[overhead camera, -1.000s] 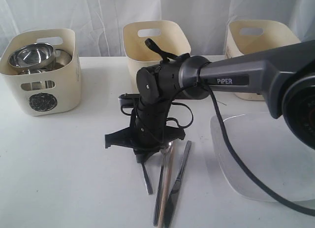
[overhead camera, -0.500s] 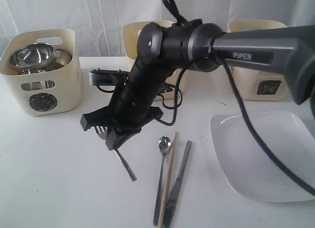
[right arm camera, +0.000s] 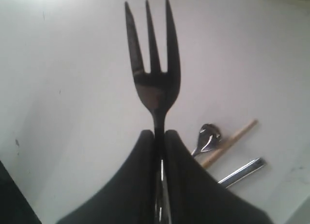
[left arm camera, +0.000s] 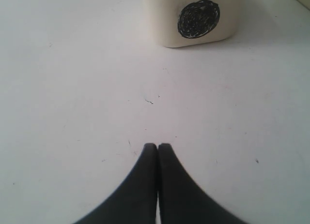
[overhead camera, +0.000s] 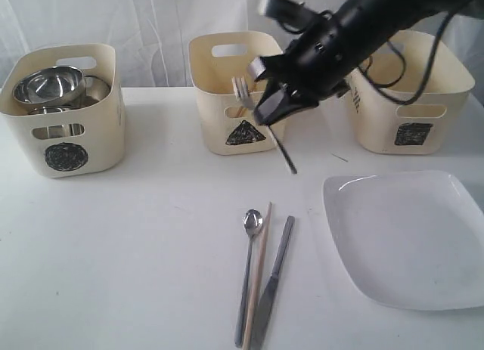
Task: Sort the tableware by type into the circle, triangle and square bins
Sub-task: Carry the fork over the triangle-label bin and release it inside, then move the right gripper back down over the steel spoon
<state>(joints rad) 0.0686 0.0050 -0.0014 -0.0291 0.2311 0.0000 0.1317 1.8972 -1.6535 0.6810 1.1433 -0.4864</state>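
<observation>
Right gripper (right arm camera: 156, 135) clamped on one fork (right arm camera: 154, 81), axis diagonal, tines up by triangle bin (overhead camera: 214, 100). Left gripper (left arm camera: 157, 147) closed, empty. Below: one spoon (overhead camera: 247, 268), one knife (overhead camera: 271, 288).

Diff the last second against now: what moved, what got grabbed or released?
The right gripper, shut on the fork, lifted it off the table beside the spoon and carried it up and back to the front of the triangle bin. The fork now hangs tilted in the air. Nothing was let go. Spoon, chopsticks, knife, plate and the bowls in the circle bin stayed put.
</observation>
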